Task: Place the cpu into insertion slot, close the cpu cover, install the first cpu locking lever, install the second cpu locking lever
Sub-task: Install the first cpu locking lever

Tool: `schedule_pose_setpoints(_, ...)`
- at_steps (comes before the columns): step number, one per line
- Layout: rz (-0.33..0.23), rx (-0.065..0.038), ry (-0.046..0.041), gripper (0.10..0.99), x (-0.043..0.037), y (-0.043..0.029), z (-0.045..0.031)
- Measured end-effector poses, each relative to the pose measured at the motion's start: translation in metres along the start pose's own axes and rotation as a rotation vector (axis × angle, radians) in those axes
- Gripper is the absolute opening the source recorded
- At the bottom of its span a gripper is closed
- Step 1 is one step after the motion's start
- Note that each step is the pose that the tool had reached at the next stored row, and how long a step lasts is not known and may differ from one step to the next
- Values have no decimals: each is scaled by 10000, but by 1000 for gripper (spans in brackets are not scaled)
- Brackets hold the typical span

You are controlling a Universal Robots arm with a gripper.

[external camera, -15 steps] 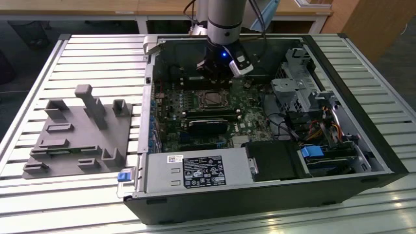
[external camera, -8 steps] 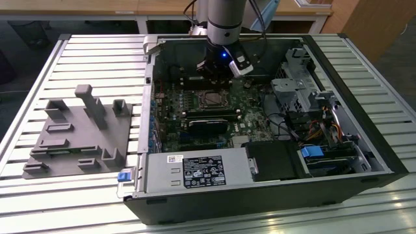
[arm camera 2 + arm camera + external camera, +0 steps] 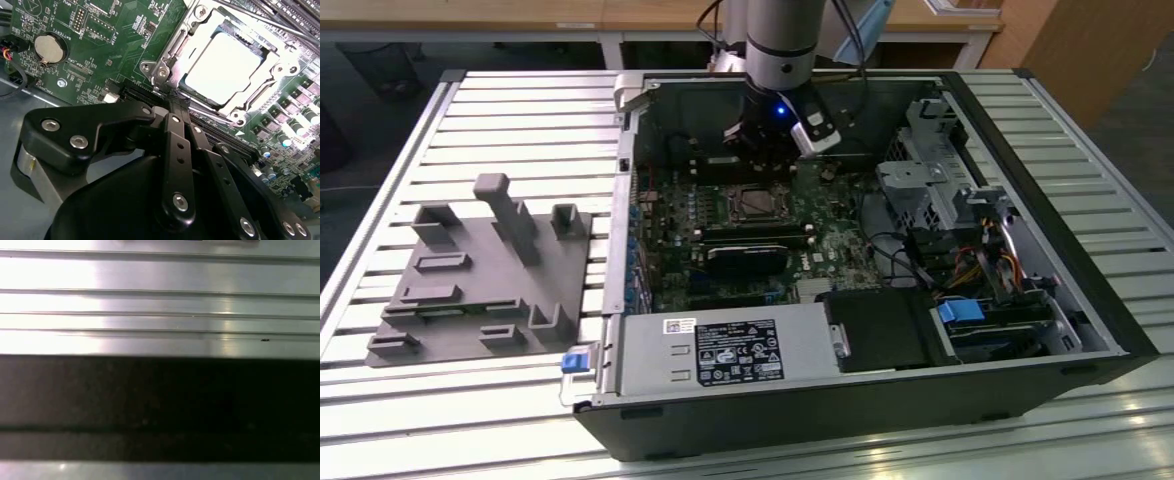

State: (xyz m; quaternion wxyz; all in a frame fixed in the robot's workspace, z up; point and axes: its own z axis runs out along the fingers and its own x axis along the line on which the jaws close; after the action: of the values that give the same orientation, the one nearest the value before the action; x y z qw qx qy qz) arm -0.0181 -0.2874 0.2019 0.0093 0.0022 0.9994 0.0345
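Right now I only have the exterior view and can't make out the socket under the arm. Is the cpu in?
Observer: Yes. In the second wrist view the cpu lies flat in the insertion slot.
Operator: Cover down?
Observer: The cpu cover lies down around the chip, its window framing the bright metal top.
Operator: Where's the pincer?
Observer: The pincer has its tip at the edge of the socket's frame, beside the chip, not over it.
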Motion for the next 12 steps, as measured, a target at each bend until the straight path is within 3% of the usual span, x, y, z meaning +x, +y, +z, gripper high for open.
schedule_pose_setpoints(7, -3, 110, 7, 110, -2, -4, 28)
schedule_pose_setpoints(12, -3, 128, 3, 110, -3, -3, 39)
